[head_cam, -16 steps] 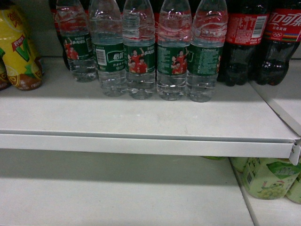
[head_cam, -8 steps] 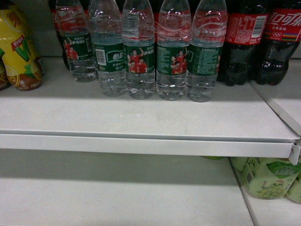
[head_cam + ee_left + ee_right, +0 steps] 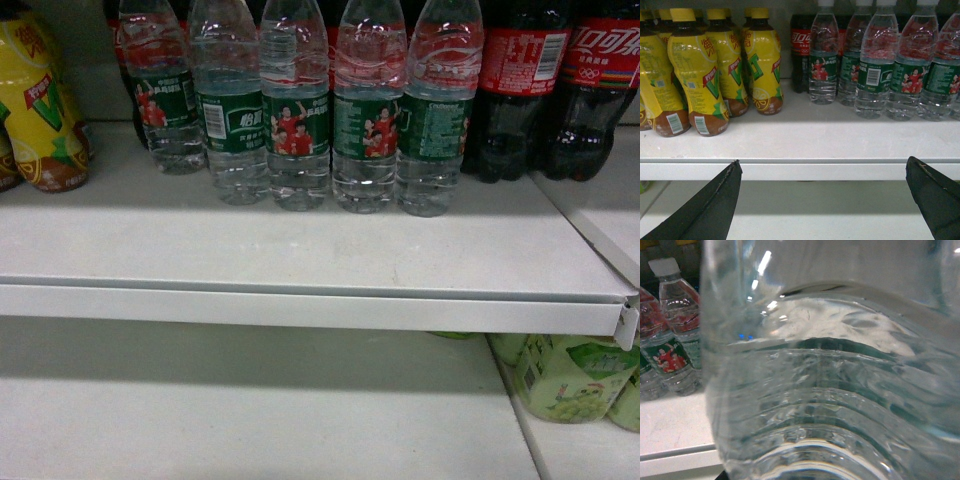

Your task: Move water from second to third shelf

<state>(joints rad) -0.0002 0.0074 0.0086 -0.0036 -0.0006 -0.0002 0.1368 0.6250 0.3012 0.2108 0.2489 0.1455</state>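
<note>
Clear ribbed plastic: water bottle [image 3: 830, 390] fills my right camera, grip unseen, cannot tell. Full, heavy, slippery; hold mid-body. Left gripper [image 3: 822, 200] spread, six o'clock.

1. A white metal upper shelf [image 3: 300, 250] carried a row of clear ribbed plastic water bottles with green labels [image 3: 296, 110].
2. Yellow-labelled tea bottles [image 3: 710, 75] stood at its left, dark cola bottles with red labels [image 3: 520, 90] at its right.
3. The white lower shelf [image 3: 250, 410] held pale green bottles [image 3: 570, 375] at its right end.
</note>
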